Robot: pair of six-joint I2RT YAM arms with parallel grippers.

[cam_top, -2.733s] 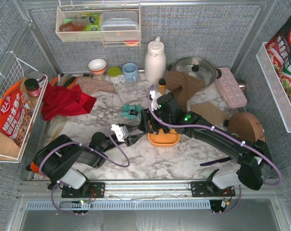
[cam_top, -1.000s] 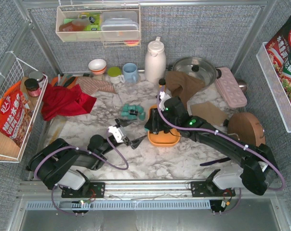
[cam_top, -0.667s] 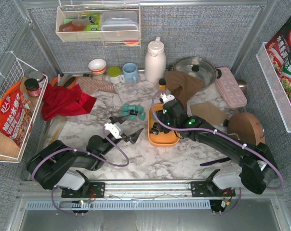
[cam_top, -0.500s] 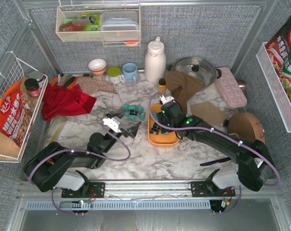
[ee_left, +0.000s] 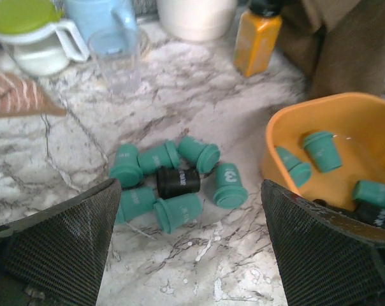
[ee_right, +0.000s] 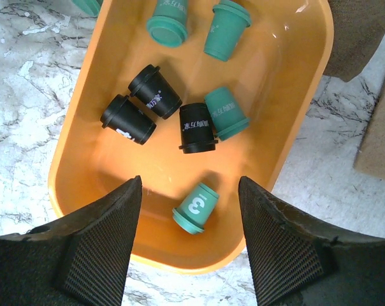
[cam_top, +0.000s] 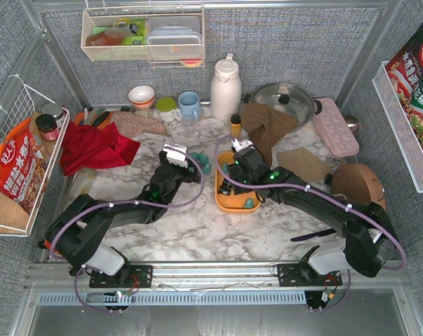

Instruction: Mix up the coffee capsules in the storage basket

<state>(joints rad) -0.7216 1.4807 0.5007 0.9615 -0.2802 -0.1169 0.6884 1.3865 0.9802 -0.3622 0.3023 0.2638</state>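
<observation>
Orange storage basket (ee_right: 310, 108) on the marbled bench (ee_right: 27, 76), directly beneath the right pincer (ee_right: 191, 245). Holds seven coffee capsules (ee_right: 197, 127), tumbled loose: four teal and three black. The black ones bunched near the basket's middle, one teal touching them, another teal alone toward one end, two more at the opposite end.

Just left of the basket, on the bench: a second cluster (ee_left: 173, 182), six teal capsules packed around a single black one.

Above the basket, the right pincer spread wide, gripping nothing. Over the cluster left of the basket, the left pincer (ee_left: 189, 255), likewise released and empty.

Beyond the basket's far rim: a small amber bottle (ee_left: 256, 38) standing upright, a brown cloth (ee_left: 345, 51) beside it.

In the left wrist view, a dark shape at the basket's lower edge, probably one of the black capsules; too cut off to be sure.
</observation>
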